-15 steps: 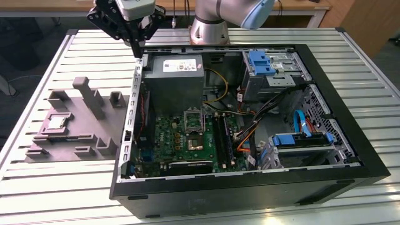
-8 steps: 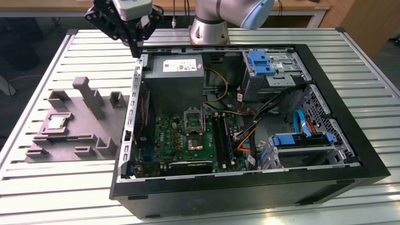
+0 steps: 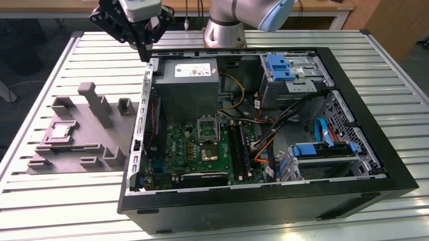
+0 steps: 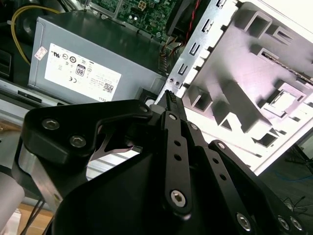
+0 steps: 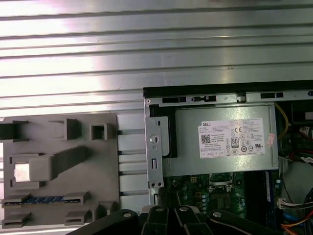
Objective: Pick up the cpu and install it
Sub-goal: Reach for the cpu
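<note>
The cpu (image 3: 62, 131), a small silvery square with a thin tan rim, lies in a recess of the grey fixture block (image 3: 87, 145) at the exterior view's left, outside the computer case. In the first wrist view the cpu (image 5: 22, 172) shows as a bright square. My gripper (image 3: 145, 56) hangs high over the case's back left corner, well away from the cpu, its black fingers (image 4: 168, 117) drawn together to one tip with nothing in them. The metal-framed socket (image 3: 208, 129) sits on the green motherboard (image 3: 181, 150), in front of the power supply.
The open black computer case (image 3: 375, 165) takes up most of the ribbed metal table (image 3: 402, 65). Inside are the grey power supply (image 3: 191, 90), blue drive brackets (image 3: 280, 68) and loose cables (image 3: 282, 125). The fixture block carries one tall post (image 3: 97, 103).
</note>
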`<state>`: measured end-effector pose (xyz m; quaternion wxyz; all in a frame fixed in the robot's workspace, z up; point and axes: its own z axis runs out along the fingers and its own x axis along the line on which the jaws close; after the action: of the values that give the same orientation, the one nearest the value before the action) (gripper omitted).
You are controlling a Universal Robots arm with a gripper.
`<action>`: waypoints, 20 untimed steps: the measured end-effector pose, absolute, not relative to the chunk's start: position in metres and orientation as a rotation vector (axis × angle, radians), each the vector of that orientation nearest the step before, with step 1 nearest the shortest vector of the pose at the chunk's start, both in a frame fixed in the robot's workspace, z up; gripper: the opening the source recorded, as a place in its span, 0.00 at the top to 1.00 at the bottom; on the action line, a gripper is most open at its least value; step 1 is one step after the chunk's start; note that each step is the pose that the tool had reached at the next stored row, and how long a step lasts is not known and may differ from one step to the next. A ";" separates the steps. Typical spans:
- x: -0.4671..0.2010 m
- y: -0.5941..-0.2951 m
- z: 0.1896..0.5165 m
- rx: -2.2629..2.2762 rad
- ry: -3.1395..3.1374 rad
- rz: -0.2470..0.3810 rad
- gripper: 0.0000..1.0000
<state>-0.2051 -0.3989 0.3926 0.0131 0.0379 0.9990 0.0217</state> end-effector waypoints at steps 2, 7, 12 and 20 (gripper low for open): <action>-0.206 -0.399 0.393 0.118 3.112 0.068 0.89; -0.206 -0.399 0.393 0.118 3.113 0.068 0.89; -0.208 -0.399 0.393 0.118 3.112 0.068 0.89; -0.209 -0.399 0.393 0.118 3.113 0.068 0.89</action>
<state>-0.2094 -0.3989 0.3926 0.0131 0.0379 0.9990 0.0217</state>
